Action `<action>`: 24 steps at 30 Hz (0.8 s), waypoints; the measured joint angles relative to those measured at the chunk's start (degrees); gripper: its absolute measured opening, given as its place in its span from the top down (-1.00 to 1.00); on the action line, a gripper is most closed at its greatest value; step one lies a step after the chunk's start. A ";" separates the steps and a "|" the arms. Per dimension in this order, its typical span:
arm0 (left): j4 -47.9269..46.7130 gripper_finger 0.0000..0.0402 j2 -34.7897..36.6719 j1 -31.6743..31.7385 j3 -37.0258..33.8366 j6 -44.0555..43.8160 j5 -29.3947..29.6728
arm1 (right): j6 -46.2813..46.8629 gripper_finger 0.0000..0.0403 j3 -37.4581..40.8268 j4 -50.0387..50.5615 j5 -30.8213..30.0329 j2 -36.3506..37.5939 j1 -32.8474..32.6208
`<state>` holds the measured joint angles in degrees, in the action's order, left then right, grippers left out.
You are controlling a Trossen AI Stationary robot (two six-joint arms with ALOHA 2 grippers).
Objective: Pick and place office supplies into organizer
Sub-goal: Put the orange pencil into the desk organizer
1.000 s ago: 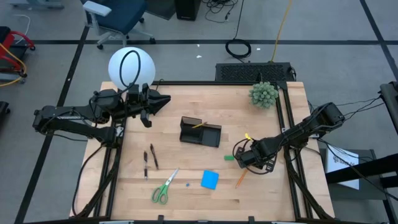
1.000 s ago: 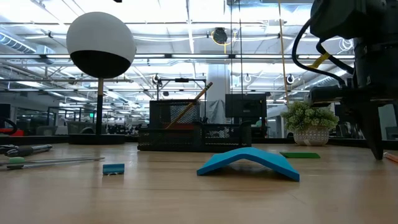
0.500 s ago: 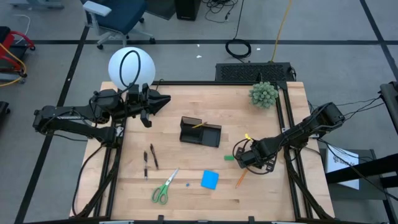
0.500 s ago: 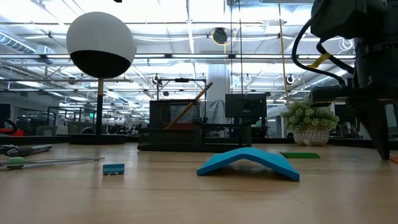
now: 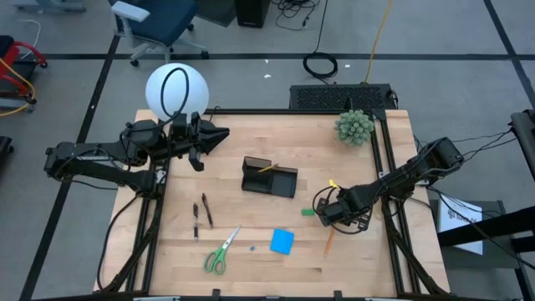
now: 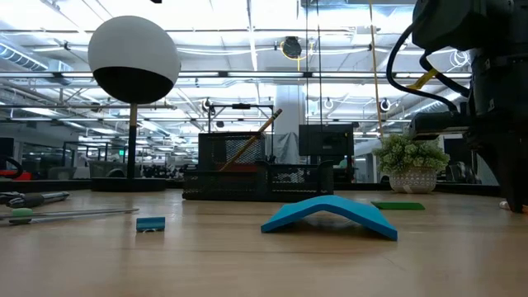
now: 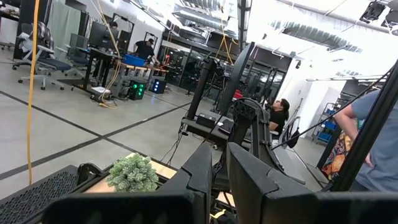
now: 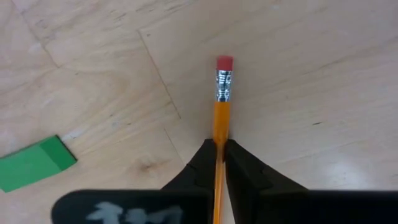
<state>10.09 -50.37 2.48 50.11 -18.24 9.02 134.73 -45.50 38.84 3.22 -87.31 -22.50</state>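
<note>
The right gripper [image 8: 219, 163] has its jaws clamped on a pencil [image 8: 221, 106] lying on the worktop [image 5: 251, 134] beside the green eraser [image 8: 34, 163]; its eraser end projects beyond the jaws. The left gripper [image 5: 219, 134] waits near the lamp [image 5: 175, 90], jaws together.

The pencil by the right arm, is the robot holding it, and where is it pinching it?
Yes. The right end effector is shut on the orange pencil, pinching its shaft below the metal band and eraser. The left end effector holds nothing.
</note>
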 joint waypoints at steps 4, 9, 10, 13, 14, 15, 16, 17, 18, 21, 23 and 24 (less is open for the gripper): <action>0.00 0.77 0.00 0.00 0.00 0.00 0.00 | -0.19 0.93 0.01 -0.31 0.00 0.00 0.00; 0.02 0.77 0.00 0.00 0.00 0.00 0.00 | -0.41 0.94 0.03 -1.12 -0.20 0.00 0.02; 0.00 0.77 0.00 0.00 0.00 0.00 0.00 | -0.41 0.94 0.03 -1.27 -0.25 -0.02 0.02; 0.00 0.77 0.00 0.02 0.00 0.00 0.00 | -0.62 0.94 0.03 -1.83 -0.53 -0.02 0.02; 0.01 0.77 0.00 0.00 0.00 0.00 0.00 | -0.65 0.94 0.03 -2.17 -0.72 -0.02 0.02; 0.00 0.77 0.00 0.00 0.00 0.00 0.00 | -0.82 0.94 0.03 -2.50 -1.04 -0.02 0.02; 0.00 0.77 0.00 0.02 0.00 -0.01 0.00 | -0.87 0.94 0.03 -2.81 -1.70 0.17 0.01; 0.01 0.77 0.00 0.01 0.00 -0.01 0.00 | -0.89 0.94 0.09 -3.06 -2.20 0.40 0.00; 0.00 0.77 0.00 0.00 0.00 0.00 -0.01 | -1.18 0.94 0.09 -3.46 -3.14 0.58 0.02; 0.00 0.77 0.00 0.00 0.00 0.00 0.00 | -1.89 0.94 0.07 -3.56 -5.84 1.76 0.05; 0.02 0.77 0.00 0.00 0.00 0.00 0.00 | -3.34 0.94 0.07 -3.88 -8.47 2.62 0.02; 0.00 0.77 0.00 0.02 0.00 0.00 0.00 | -4.31 0.94 0.07 -3.97 -10.07 3.11 0.02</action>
<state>10.09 -50.37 2.50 50.11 -18.24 9.01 130.42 -45.43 34.87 -6.84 -84.20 -22.48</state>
